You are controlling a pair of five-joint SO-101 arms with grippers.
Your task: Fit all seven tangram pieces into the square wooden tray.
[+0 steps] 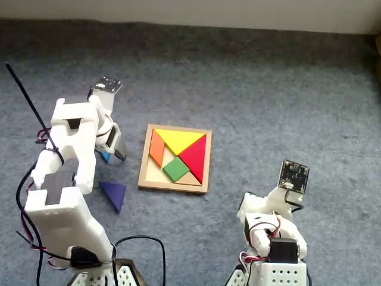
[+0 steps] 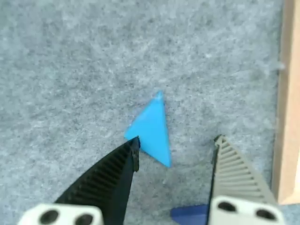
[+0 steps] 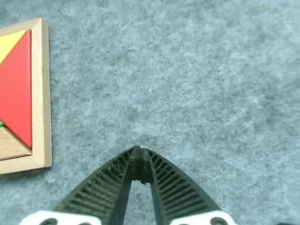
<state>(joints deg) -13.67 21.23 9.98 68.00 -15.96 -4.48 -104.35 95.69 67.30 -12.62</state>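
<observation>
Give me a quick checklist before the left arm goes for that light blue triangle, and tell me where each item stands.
1. Left gripper open: ok.
2. Light blue triangle centred between the fingers: not ok. It lies off to the side of the black finger, whose tip is at its edge.
3. Dark blue triangle out of the way: ok. It lies apart from the light blue one.
4. Tray has room: ok. Bare wood shows in its lower left corner in the high view.
5. Right gripper clear of the tray: ok. It is shut and off to the side.
6. Height of the left gripper above the piece: cannot tell.
</observation>
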